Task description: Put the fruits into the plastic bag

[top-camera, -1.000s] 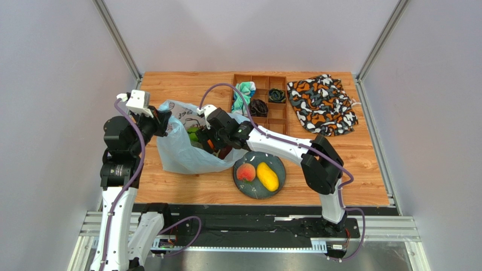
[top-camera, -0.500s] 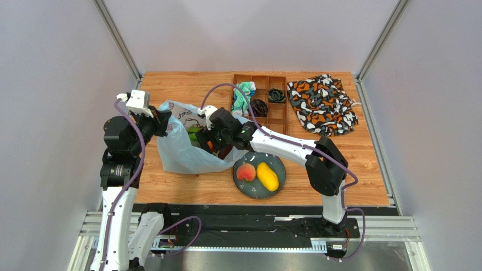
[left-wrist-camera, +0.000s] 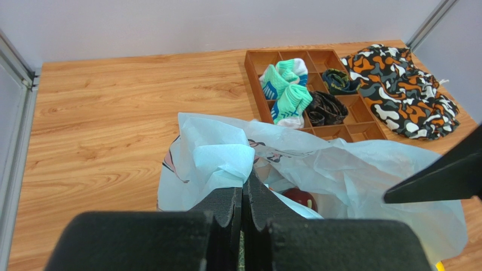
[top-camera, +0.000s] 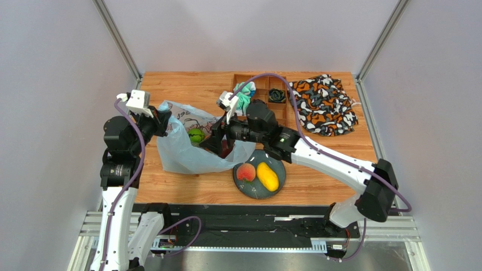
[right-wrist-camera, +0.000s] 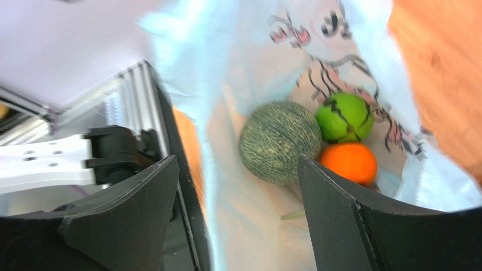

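Fingers (left-wrist-camera: 223,210) of the left gripper (left-wrist-camera: 243,189) are pressed flat together, and we find a fold of the plastic bag (left-wrist-camera: 345,169) pinched between them at its rim. We note the right gripper (right-wrist-camera: 236,164) with jaws spread wide and nothing between them, poised at the bag's open mouth.

Through that mouth, in the right wrist view, we record three fruits lying together inside the bag. These are the netted melon (right-wrist-camera: 279,141), the green bumpy fruit (right-wrist-camera: 345,116) against it at its 2 o'clock, and the orange (right-wrist-camera: 349,162) at its 4 o'clock. The left wrist view shows a dark red fruit (left-wrist-camera: 298,197) inside the bag as well.

From above, the bag lies on the table (top-camera: 170,90) toward 9 o'clock of its centre. A dark plate (top-camera: 280,169) sits just beside the bag at its 4 o'clock. It carries the peach (top-camera: 245,172), with the mango (top-camera: 267,176) at the peach's 3 o'clock; both are outside the bag.

Toward the table's 12 o'clock stands a wooden compartment tray (left-wrist-camera: 366,131) holding rolled cloth bundles (left-wrist-camera: 288,101). A patterned cloth (left-wrist-camera: 401,93) lies at the tray's 3 o'clock.
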Action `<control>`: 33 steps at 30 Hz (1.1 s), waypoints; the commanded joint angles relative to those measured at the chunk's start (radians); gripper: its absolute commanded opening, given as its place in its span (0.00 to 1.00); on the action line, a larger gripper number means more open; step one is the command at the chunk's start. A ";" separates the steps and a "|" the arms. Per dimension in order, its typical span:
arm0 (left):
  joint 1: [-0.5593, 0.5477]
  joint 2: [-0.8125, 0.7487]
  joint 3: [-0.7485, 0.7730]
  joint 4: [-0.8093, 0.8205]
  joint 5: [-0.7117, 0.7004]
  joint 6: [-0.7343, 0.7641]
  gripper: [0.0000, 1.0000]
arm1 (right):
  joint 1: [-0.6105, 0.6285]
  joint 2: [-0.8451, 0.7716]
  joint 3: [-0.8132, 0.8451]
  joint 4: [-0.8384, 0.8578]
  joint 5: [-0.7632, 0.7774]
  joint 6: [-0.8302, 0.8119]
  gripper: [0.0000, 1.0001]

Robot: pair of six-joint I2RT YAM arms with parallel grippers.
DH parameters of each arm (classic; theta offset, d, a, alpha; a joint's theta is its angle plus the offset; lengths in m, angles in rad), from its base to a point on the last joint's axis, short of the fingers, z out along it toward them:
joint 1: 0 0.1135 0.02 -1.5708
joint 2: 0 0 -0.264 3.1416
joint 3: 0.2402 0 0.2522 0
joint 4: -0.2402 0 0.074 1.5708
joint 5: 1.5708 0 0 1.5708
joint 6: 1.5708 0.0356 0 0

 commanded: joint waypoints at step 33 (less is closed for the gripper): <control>-0.003 -0.004 0.006 0.013 -0.001 -0.004 0.00 | -0.523 -0.452 -0.606 -0.324 0.027 0.116 0.80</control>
